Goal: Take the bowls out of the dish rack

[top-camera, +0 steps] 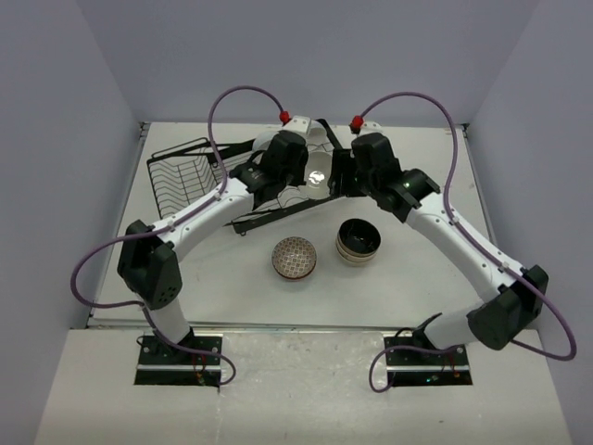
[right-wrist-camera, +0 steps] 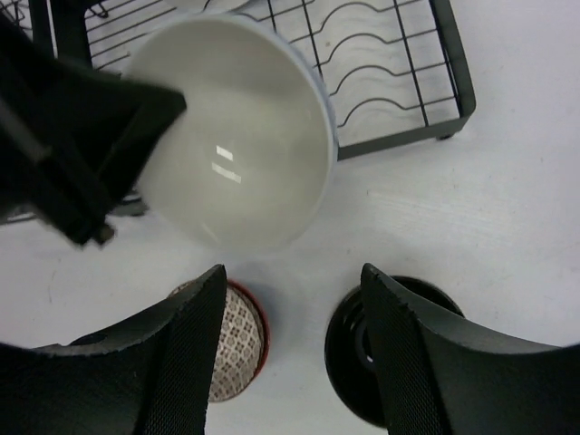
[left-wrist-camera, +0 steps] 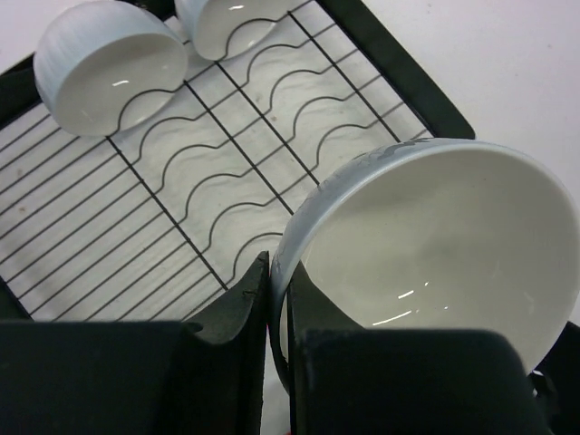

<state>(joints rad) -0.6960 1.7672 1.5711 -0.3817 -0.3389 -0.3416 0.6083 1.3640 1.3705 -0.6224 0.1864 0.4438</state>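
On tabletop (top-camera: pixel 417 297): patterned bowl (top-camera: pixel 295 258) and dark stack (top-camera: pixel 358 241), in front of dish rack (left-wrist-camera: pixel 399 68).
Right end effector (right-wrist-camera: pixel 292 272): fingers apart, gripping nothing, beside white bowl (left-wrist-camera: pixel 444 236).
Left end effector (left-wrist-camera: pixel 279 285): clamped on white bowl's rim, at rack's near edge.
Rack's far end: two white bowls (left-wrist-camera: pixel 113 77).

White bowl (left-wrist-camera: pixel 435 245) in the left pincer (left-wrist-camera: pixel 276 281) is smooth glazed ceramic, glossy with sharp light spots inside; ribbed white bowl (left-wrist-camera: pixel 109 77) has the same shiny glaze, with fine ridges on the outside. Dish rack (left-wrist-camera: pixel 399 72) is thin black wire with a dull coated look, bench (right-wrist-camera: pixel 507 208) plain matt white, pincer fingers matt black plastic, and the right pincer (right-wrist-camera: pixel 292 276) has a fine cross-hatched grip texture on its fingers. Patterned bowl (right-wrist-camera: pixel 237 349) shows a printed lattice and red rim with low sheen; dark bowl (right-wrist-camera: pixel 362 349) has a shiny dark glaze.
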